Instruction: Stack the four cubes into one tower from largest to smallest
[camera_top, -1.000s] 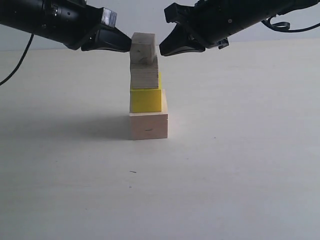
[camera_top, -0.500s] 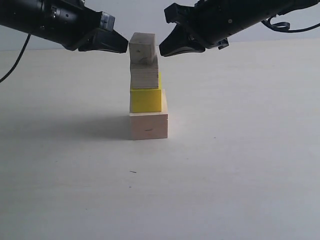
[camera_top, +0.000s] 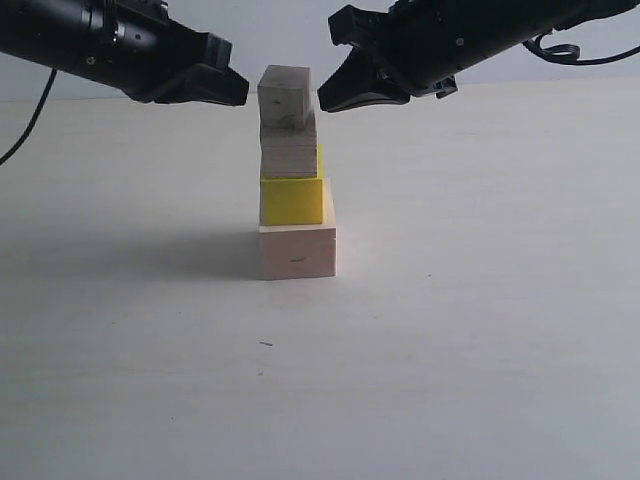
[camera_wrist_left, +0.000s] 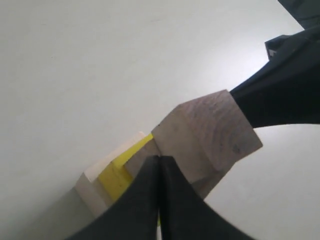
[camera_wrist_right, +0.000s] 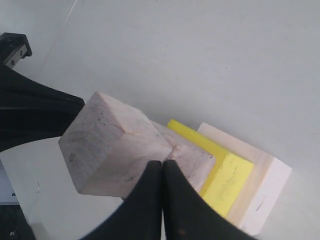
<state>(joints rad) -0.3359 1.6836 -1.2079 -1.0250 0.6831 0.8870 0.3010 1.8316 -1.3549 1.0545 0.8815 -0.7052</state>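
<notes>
Tower of pale wooden and yellow cubes (camera_top: 292, 165) stands between my left claw (camera_top: 240, 95) and right claw (camera_top: 325, 100); only wrist views show both claws pinched shut, empty.

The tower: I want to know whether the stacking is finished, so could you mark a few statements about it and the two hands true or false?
1. The tower has four cubes. True.
2. The yellow cube is at the bottom. False: it rests on the big pale wood cube, second from the bottom.
3. Both hands are shut. True: the left hand and the right hand each show closed jaws.
4. The left hand grips the top cube. False: it is shut on nothing, beside that cube.
</notes>
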